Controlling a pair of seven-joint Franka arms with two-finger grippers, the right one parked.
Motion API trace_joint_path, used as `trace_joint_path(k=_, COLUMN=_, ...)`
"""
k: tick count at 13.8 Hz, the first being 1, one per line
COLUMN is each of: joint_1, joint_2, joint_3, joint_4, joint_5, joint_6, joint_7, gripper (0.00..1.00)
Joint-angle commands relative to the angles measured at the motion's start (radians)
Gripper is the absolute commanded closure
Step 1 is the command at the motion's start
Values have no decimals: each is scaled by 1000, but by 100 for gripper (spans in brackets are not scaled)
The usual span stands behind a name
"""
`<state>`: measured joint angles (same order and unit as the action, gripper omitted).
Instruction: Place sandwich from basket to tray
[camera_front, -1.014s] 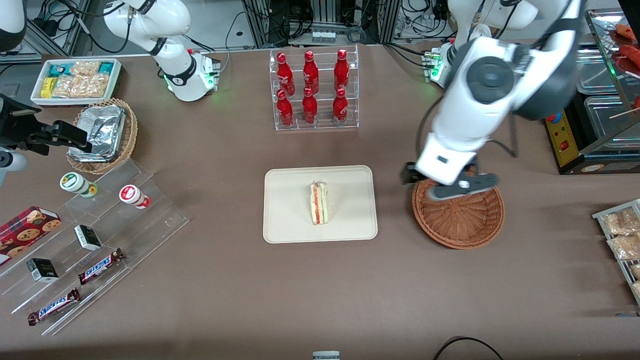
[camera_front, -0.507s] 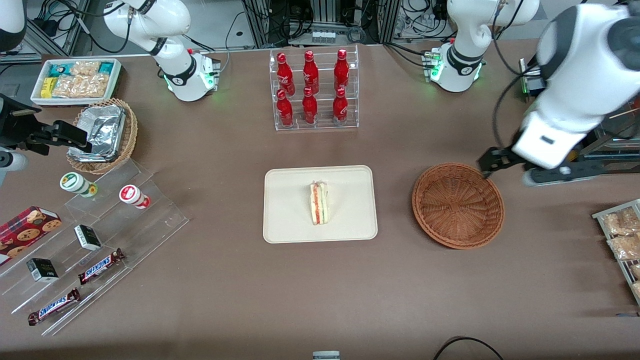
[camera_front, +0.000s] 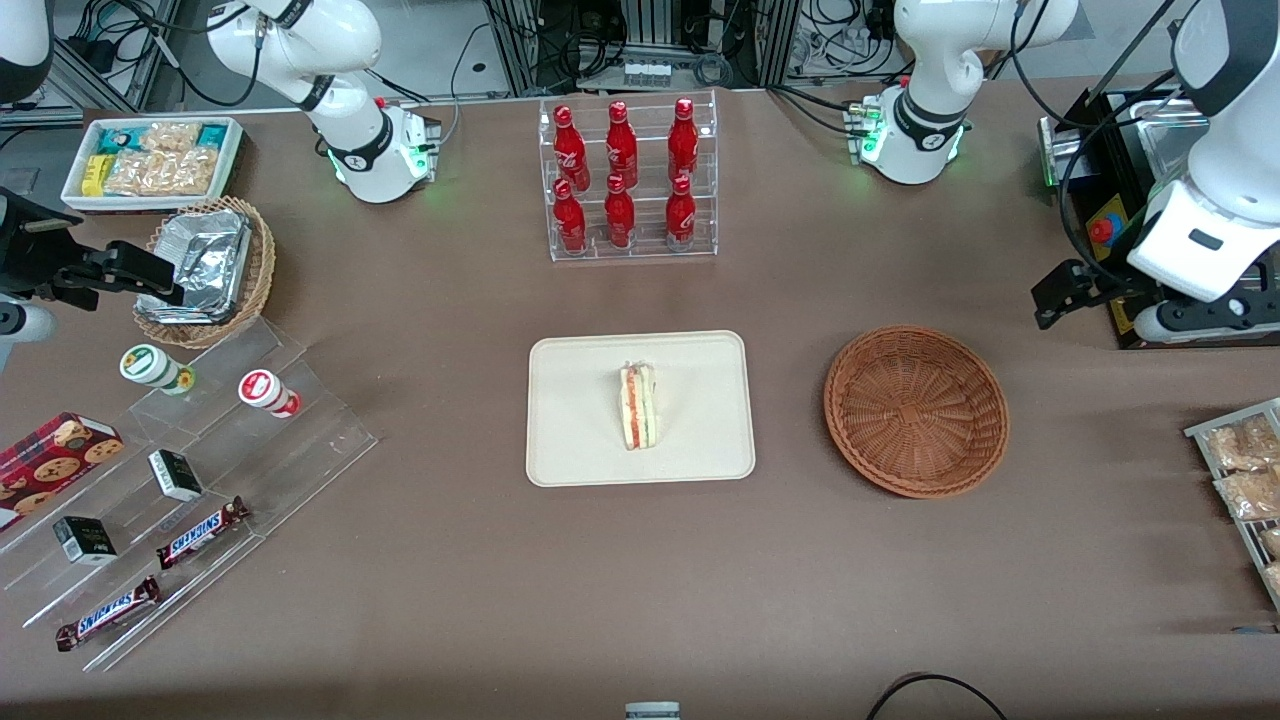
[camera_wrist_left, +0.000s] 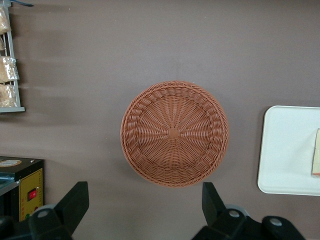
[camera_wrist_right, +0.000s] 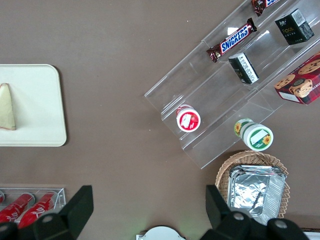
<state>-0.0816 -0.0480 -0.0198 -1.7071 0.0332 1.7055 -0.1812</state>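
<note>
- Swinging away from the round reddish-brown wicker basket (camera_front: 916, 410), the left arm's hand (camera_front: 1100, 300) is now hanging high near the working arm's end of the counter (camera_front: 450, 580) — fingers spread wide, gripping nothing.
- Resting on the flat cream-white tray (camera_front: 580, 440) is the small triangular sandwich (camera_front: 637, 405), well apart from the hand, its long axis running toward the front camera — placement is looking finished.

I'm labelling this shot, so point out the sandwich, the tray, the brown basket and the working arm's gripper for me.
sandwich (camera_front: 637, 407), front view, on its striped cut face.
tray (camera_front: 575, 420), front view, on its bare floor.
basket (camera_wrist_left: 173, 133), left wrist view, on its woven centre.
gripper (camera_wrist_left: 145, 200), left wrist view, open, midway between its fingertips, high above the table.
</note>
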Motion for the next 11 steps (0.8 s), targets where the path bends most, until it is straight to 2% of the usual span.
trace_joint_path(k=1, joint_1=14, joint_2=-30, joint_3=3, joint_4=-8, joint_5=-10, joint_6=-21, joint_7=23, gripper=0)
trace_joint_path(k=7, joint_1=16, joint_2=-6, joint_3=31, joint_4=96, joint_5=-19, joint_6=-69, joint_7=71, gripper=0)
trace_joint_path(k=11, joint_1=39, joint_2=3, joint_3=37, joint_4=92, joint_5=-18, joint_6=-83, joint_7=71, gripper=0)
